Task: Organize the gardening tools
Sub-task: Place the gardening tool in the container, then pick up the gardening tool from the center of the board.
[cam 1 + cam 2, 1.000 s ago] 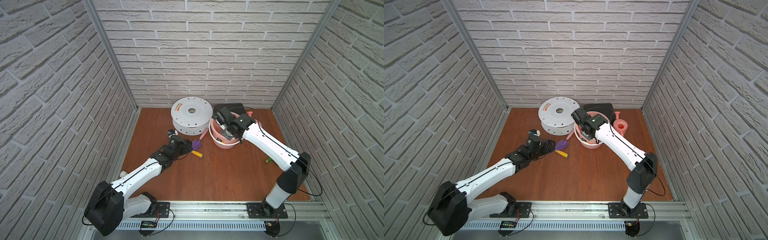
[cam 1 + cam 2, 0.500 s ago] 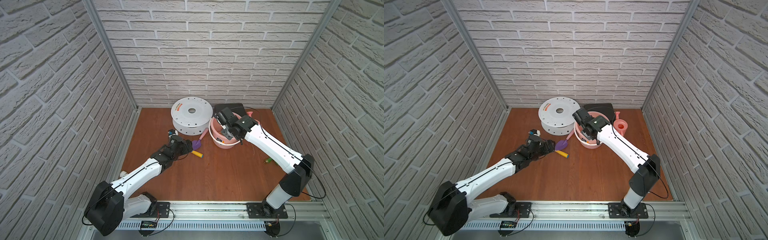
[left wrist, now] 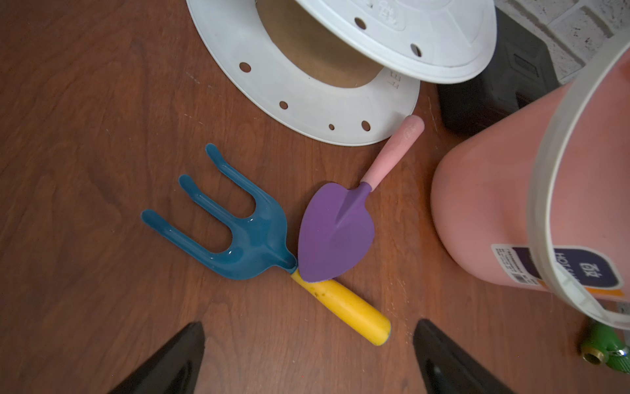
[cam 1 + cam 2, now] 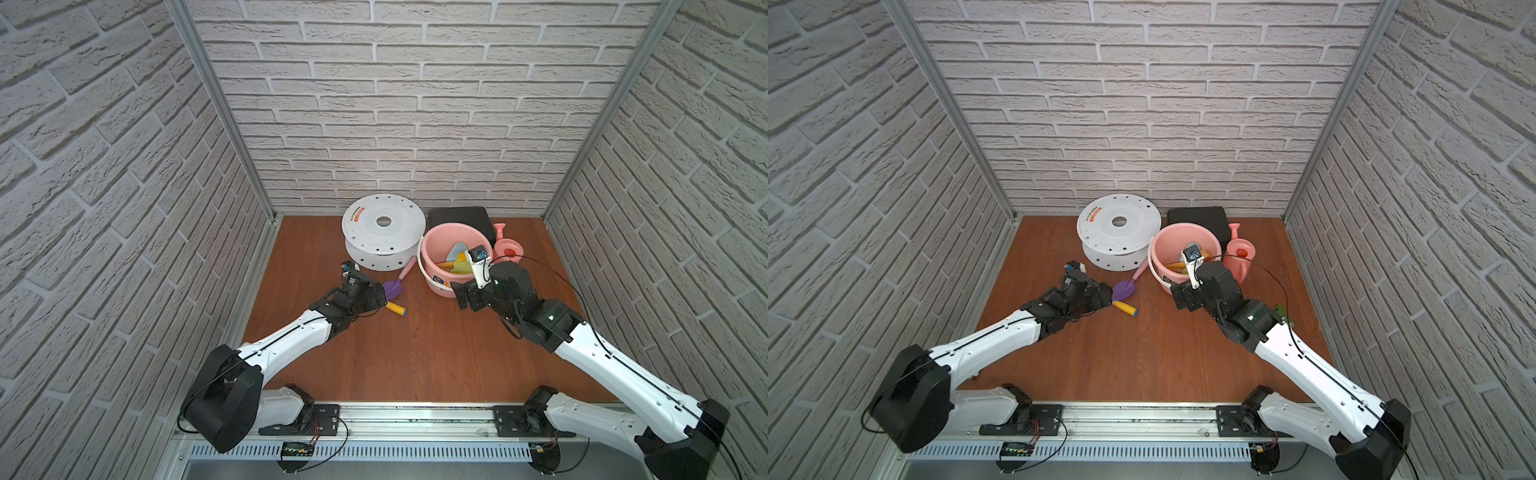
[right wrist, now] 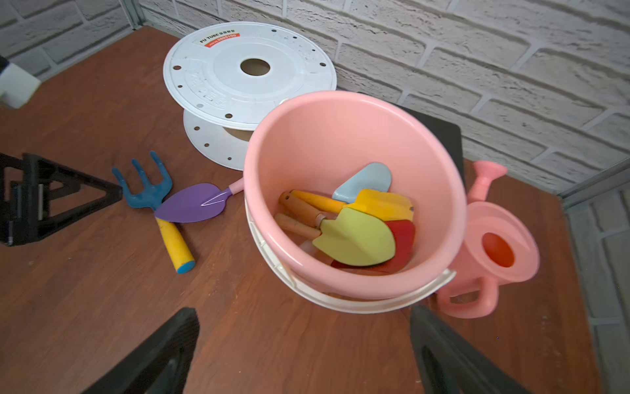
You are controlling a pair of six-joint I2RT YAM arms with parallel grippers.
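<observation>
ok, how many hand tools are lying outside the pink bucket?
2: blue claw fork on the table by the left gripper; purple trowel beside it, blade over the fork's handle. Others may hide behind the bucket.

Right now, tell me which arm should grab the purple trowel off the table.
Left. The left gripper is open and sits right at the purple trowel and blue claw fork, which fill its wrist view. The right gripper, also open, faces the pink bucket, with the trowel farther away.

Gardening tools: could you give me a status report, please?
Open, empty: left gripper, right gripper. On table outside bucket: blue fork, purple trowel. Trowel blade overlies fork handle.
</observation>
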